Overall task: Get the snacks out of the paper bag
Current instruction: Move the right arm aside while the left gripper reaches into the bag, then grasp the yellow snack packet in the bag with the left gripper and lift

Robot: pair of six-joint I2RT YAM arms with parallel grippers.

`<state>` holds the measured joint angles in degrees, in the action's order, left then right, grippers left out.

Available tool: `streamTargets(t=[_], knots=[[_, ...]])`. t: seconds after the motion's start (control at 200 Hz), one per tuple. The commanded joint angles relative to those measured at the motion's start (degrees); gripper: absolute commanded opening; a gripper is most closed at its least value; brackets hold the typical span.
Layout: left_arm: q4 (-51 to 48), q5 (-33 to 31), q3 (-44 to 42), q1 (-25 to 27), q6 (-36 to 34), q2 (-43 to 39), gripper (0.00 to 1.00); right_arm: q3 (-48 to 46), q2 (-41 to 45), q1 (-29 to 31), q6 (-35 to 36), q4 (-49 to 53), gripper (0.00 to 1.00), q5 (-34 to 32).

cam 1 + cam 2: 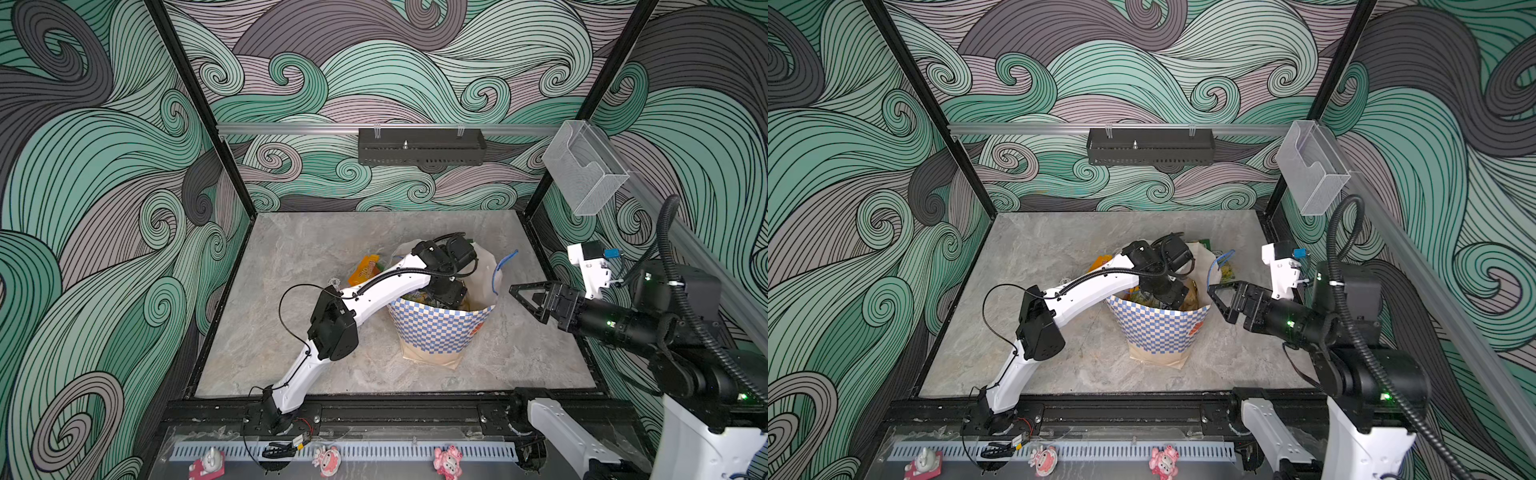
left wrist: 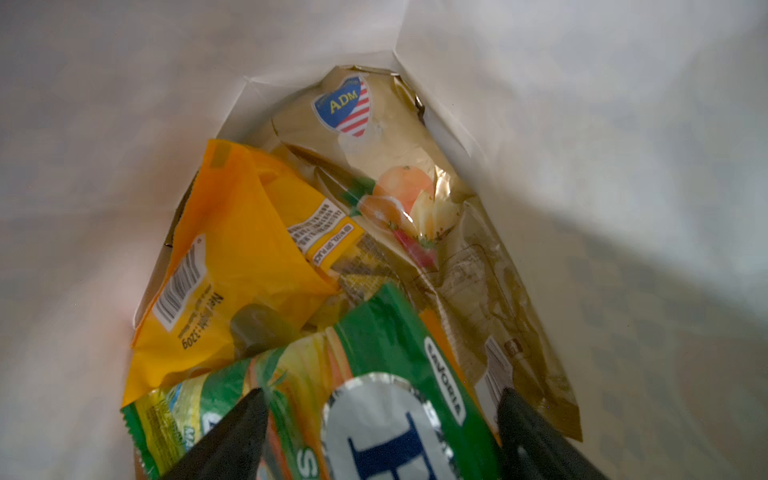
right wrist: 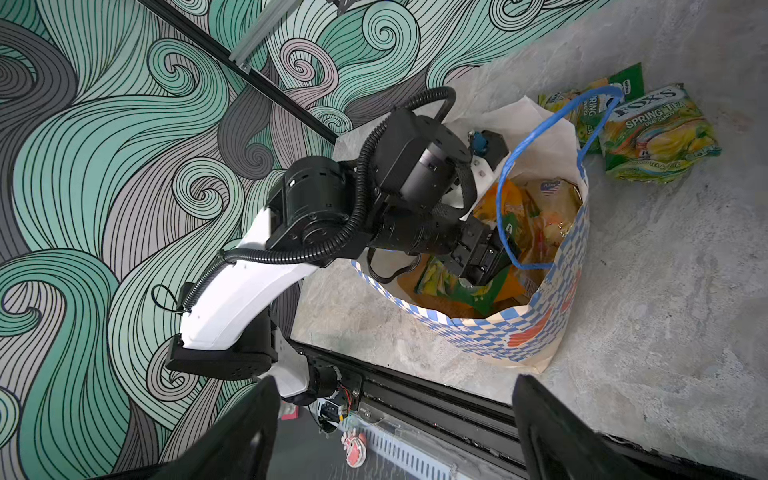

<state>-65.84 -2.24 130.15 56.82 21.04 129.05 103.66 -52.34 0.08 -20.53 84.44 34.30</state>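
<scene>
Green-and-grey wave wallpaper closes round a grey stone-look tabletop (image 1: 291,257), where the paper bag (image 1: 436,332) stands upright near the middle, its checked band facing the camera in both top views. From above, the left gripper (image 1: 446,293) is sunk into the bag's mouth and its fingers are hidden. The left wrist view looks inside. There the left gripper (image 2: 380,395) has its fingers spread wide with a green packet (image 2: 374,345) lying between them, though I cannot tell whether they touch it. Deeper in lie an orange-yellow packet (image 2: 232,257) and a tan packet (image 2: 395,137) with a shield badge. The right wrist view alone clearly shows two FOX'S packets (image 3: 660,133) flat on the tabletop just beyond the bag, one overlapping the other; from above they are mostly hidden behind the bag. An orange packet (image 1: 365,269) on the tabletop behind the left arm appears only from above. The right gripper (image 1: 524,305) hovers beside the bag's rim, fingers apart, holding nothing
</scene>
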Motion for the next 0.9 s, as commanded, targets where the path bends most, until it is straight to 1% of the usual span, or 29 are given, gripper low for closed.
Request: streamTargets(t=[0.0, 0.095, 0.305, 0.41, 0.465, 0.55, 0.6, 0.67, 0.831, 0.896], knots=[[-1.32, -2.34, 0.11, 0.23, 0.15, 2.38, 0.88, -1.38, 0.49, 0.45, 0.94, 0.34, 0.88, -1.69], [-1.39, -3.87, -0.48, 0.49, -0.94, 3.98, 0.9, -1.94, 0.85, 0.54, 1.01, 0.2, 0.88, -1.79], [-2.47, -7.72, -1.62, 1.71, -4.19, 7.36, 0.9, -1.73, 1.17, 0.68, 1.29, 0.22, 0.88, -2.47], [-4.17, -9.49, -1.64, 2.27, -4.61, 8.85, 0.9, -1.88, 1.31, 0.64, 1.16, 0.12, 0.88, -2.65], [-4.77, -10.07, -1.49, 2.51, -5.2, 9.35, 0.87, -1.88, 1.33, 0.67, 1.11, 0.11, 0.88, -2.66], [-5.3, -11.23, -1.21, 3.03, -5.45, 9.55, 0.78, -1.75, 1.36, 0.71, 1.18, 0.18, 0.88, -2.91], [-5.22, -11.46, -1.12, 3.12, -5.61, 9.27, 0.69, -1.68, 1.28, 0.71, 0.96, 0.03, 0.88, -3.0], [-5.16, -11.31, -0.85, 3.29, -5.81, 9.18, 0.6, -1.45, 1.15, 0.7, 0.88, 0.02, 0.88, -3.01], [-6.89, -11.16, 1.62, 3.26, -5.89, 9.29, 0.29, -0.74, 1.17, 0.71, 0.67, 0.09, 0.89, -3.28], [-7.66, -10.95, 3.69, 3.25, -5.96, 8.96, 0.14, -0.74, 1.23, 0.69, 0.52, 0.02, 0.89, -3.4]])
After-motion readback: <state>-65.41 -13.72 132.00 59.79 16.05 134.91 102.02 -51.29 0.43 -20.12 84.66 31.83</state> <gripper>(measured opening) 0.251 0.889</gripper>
